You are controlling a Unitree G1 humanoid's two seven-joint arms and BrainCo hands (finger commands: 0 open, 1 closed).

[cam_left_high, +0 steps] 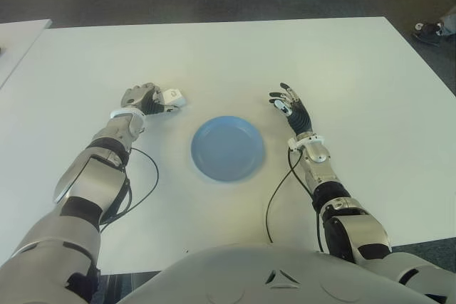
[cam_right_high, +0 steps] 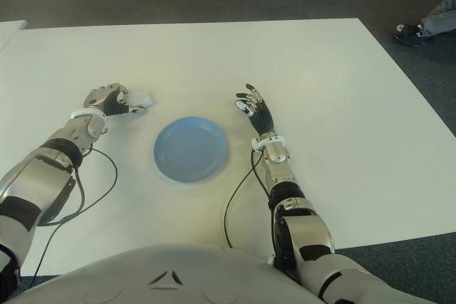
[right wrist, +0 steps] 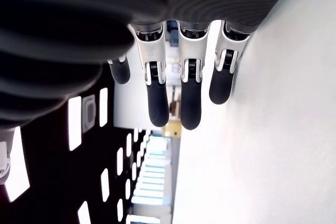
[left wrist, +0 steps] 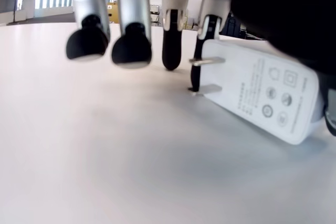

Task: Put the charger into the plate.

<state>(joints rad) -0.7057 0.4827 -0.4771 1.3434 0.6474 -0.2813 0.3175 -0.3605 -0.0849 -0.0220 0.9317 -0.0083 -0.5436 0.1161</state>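
Observation:
The white charger sits left of the round blue plate on the white table. My left hand is curled over it, and the charger sticks out toward the plate. In the left wrist view the charger is tilted, its two metal prongs pointing sideways toward the fingers, with my index finger and thumb against its body and the other fingertips hanging just above the surface. My right hand shows right of the plate, its fingers spread and holding nothing. The plate has nothing in it.
Black cables loop on the table beside each forearm near the front edge. A second white table edge shows at the far left. A person's shoe is on the dark floor beyond the table's right corner.

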